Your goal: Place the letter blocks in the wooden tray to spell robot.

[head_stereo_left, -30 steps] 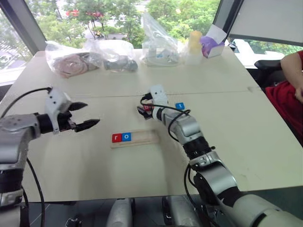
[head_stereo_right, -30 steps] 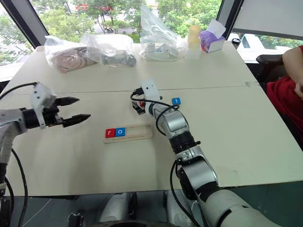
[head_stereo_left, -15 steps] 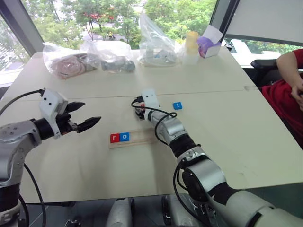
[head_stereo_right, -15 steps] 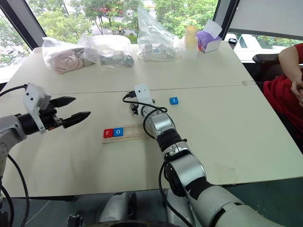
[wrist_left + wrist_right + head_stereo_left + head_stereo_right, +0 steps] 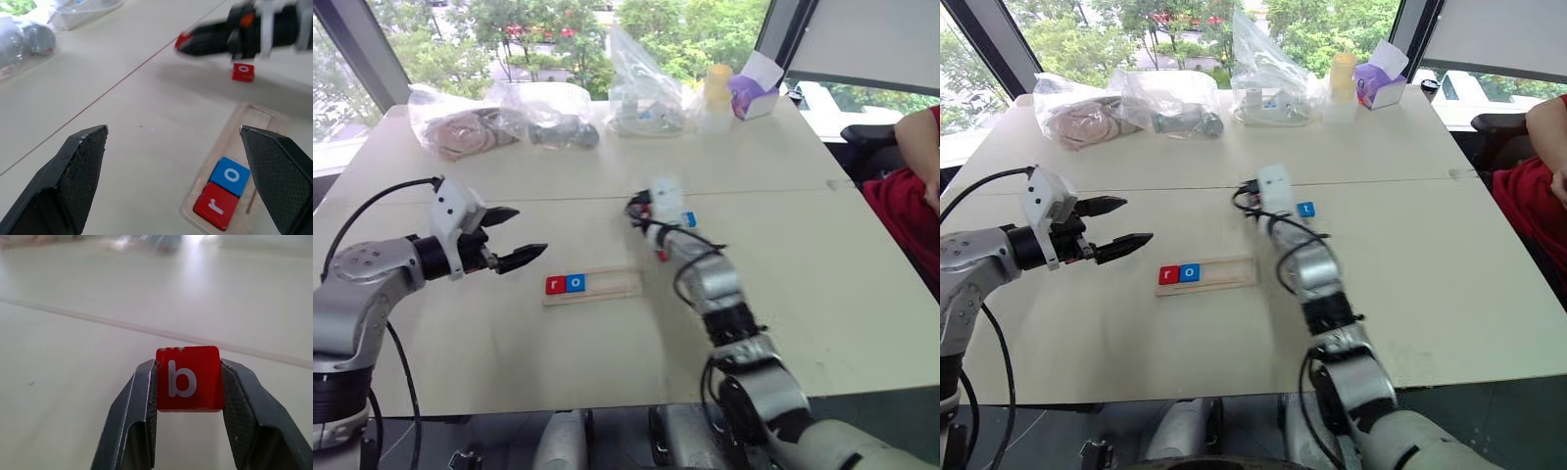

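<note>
Clamping a red "b" block (image 5: 188,378) between its two fingers, our right gripper (image 5: 188,396) held the tile clear of the table, letter facing the wrist camera and upright. From the head views that gripper (image 5: 642,208) sat beyond the wooden tray (image 5: 607,287) and a little toward its right end, with the tray lying nearer to us and to the left of the held block.

Our left gripper (image 5: 514,238) hovered off the tray's left end with its fingers spread wide and nothing between them.

In the tray, a red "r" block (image 5: 555,285) filled the leftmost slot and a blue "o" block (image 5: 576,283) touched it on the right; the remaining slots were bare wood. The tray's long axis ran left to right across the table, so the next free slot lay just right of the "o".

We judged the right arm the better placed for the move: the "b" needed to come back toward us and leftward, then down into that third slot, staying square to the frame.

A blue "t" block (image 5: 1305,210) lay on the table just right of the right gripper. Another red block (image 5: 243,72) lay under it; its letter was "o".
</note>
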Robot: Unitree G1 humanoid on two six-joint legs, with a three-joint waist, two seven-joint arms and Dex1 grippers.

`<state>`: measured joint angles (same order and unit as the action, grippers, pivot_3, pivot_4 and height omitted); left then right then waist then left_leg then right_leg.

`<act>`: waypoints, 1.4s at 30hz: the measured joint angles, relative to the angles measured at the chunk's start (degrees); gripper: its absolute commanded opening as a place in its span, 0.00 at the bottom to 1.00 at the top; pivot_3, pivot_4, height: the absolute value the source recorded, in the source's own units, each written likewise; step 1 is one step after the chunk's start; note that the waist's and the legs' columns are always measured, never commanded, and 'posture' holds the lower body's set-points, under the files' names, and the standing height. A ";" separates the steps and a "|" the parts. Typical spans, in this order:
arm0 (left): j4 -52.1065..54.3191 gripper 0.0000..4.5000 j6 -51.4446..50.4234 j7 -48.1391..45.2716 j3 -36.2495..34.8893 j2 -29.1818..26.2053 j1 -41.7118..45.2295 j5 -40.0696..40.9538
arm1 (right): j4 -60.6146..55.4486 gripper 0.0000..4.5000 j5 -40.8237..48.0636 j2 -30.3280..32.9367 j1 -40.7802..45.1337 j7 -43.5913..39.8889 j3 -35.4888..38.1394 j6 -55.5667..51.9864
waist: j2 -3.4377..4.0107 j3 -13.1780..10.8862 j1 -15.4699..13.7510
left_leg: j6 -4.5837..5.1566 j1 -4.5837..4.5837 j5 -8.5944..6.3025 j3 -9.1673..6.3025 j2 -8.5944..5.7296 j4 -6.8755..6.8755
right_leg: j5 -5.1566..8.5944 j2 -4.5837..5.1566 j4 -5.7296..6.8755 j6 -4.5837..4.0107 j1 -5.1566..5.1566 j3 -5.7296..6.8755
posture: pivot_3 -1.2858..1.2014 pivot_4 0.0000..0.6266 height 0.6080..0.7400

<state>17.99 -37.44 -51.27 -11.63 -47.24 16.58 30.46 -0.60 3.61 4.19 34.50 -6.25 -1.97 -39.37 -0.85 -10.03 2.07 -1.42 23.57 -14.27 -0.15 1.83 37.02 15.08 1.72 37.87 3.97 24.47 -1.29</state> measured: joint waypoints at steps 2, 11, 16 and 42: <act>1.60 1.00 -0.73 -0.81 3.12 0.58 1.63 0.42 | -12.00 0.27 0.35 1.08 -4.13 1.36 3.15 -12.08 | -0.02 0.02 0.02 | 0.00 -0.05 0.00 -0.03 0.02 0.00 | 0.01 -0.07 0.02 -0.02 -0.02 0.00 | 0.52 0.24 1.00; 2.56 1.00 0.32 -3.75 16.08 5.57 9.64 -0.78 | -37.02 0.27 -2.56 -4.24 -13.52 10.03 10.80 -39.78 | -0.01 0.01 0.49 | 0.00 -0.21 0.01 -0.01 0.04 0.01 | 0.07 -0.55 0.10 -0.20 -0.02 -0.17 | 0.52 0.24 1.00; 0.59 1.00 3.08 -6.50 21.60 6.44 11.94 -3.89 | -33.32 0.27 -2.71 -9.27 -16.85 11.23 14.19 -41.02 | 0.00 0.00 0.50 | 0.00 -0.18 0.01 0.01 0.04 0.02 | 0.07 -0.54 0.08 -0.20 0.01 -0.21 | 0.52 0.24 1.00; 2.81 1.00 -1.36 -13.80 19.25 0.64 8.19 0.93 | -21.26 1.00 9.13 29.32 -16.01 -26.60 11.08 -12.37 | -0.11 -0.16 0.33 | 0.07 -0.14 -0.03 0.15 0.03 -0.08 | 0.13 -0.56 -0.22 -0.16 -0.07 -0.15 | 0.52 0.24 1.00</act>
<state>20.80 -38.79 -65.07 7.62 -46.60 24.77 31.39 -21.86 12.74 33.51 18.49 -32.85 9.11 -51.74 -0.96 -10.19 2.40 -1.34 23.44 -14.30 0.00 1.86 36.94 15.21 1.16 37.64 3.81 24.40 -1.43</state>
